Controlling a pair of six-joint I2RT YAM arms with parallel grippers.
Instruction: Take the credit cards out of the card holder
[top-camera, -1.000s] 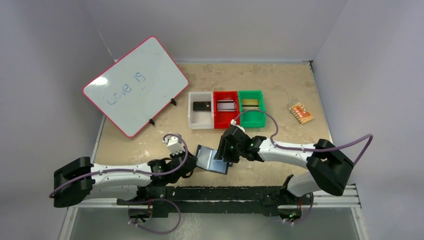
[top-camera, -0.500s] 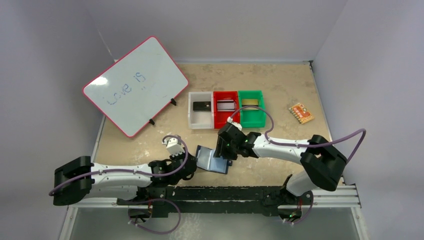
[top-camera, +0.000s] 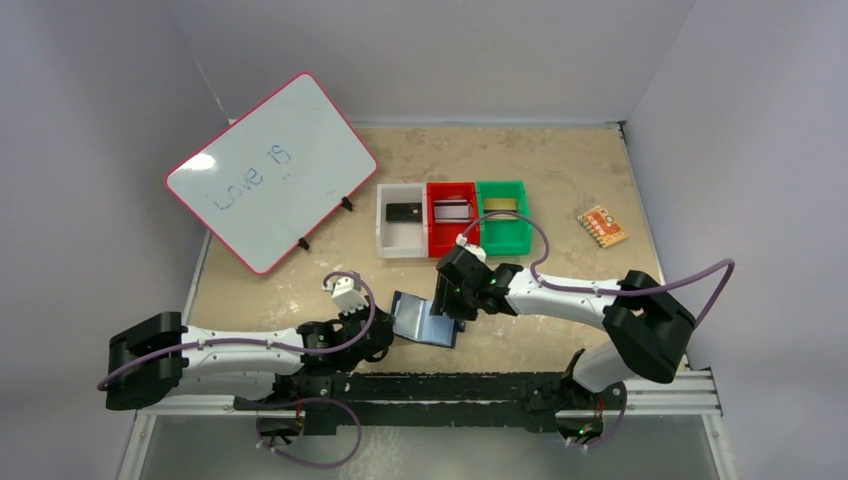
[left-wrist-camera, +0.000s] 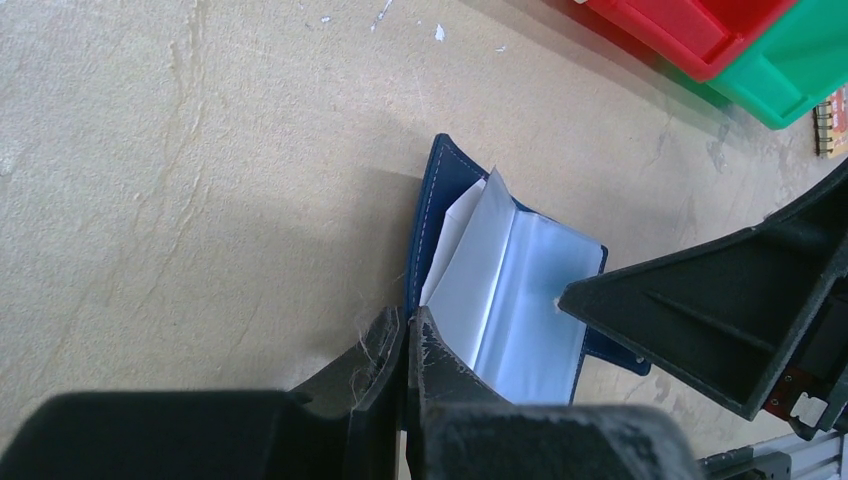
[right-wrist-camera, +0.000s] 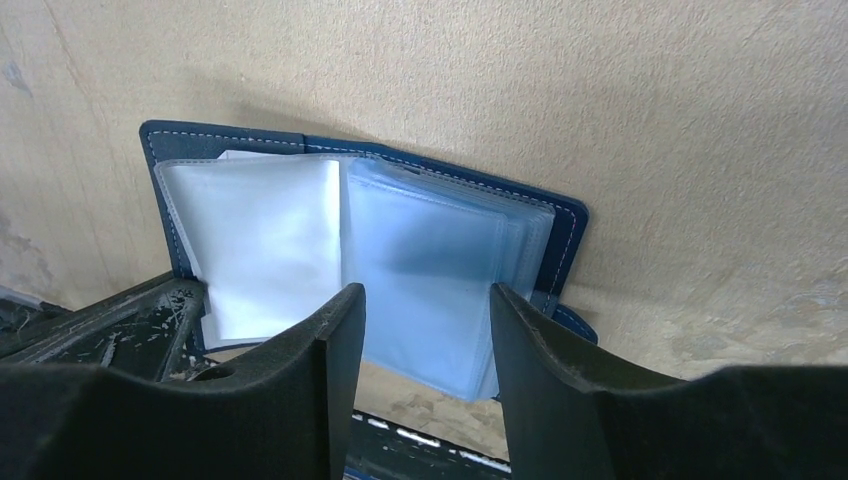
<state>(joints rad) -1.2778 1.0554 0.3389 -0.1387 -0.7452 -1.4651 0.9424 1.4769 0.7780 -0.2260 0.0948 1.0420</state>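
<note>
The left fingers (left-wrist-camera: 372, 365) are pinched shut on the left edge of the card holder (left-wrist-camera: 500, 280). It lies spread open on the tabletop (top-camera: 560, 170) close to the near edge, between the two arms. The right fingers (right-wrist-camera: 330, 345) stand partly apart just above the clear sleeves of its right half, gripping nothing. Bare tabletop runs from the holder's far edge up to three bins, white (top-camera: 402, 240), red (top-camera: 452, 242) and green (top-camera: 503, 240), set wall to wall. An orange piece (top-camera: 601, 226) lies apart near the right edge. A whiteboard (top-camera: 270, 170) leans at the far left corner, with open room behind the bins.
</note>
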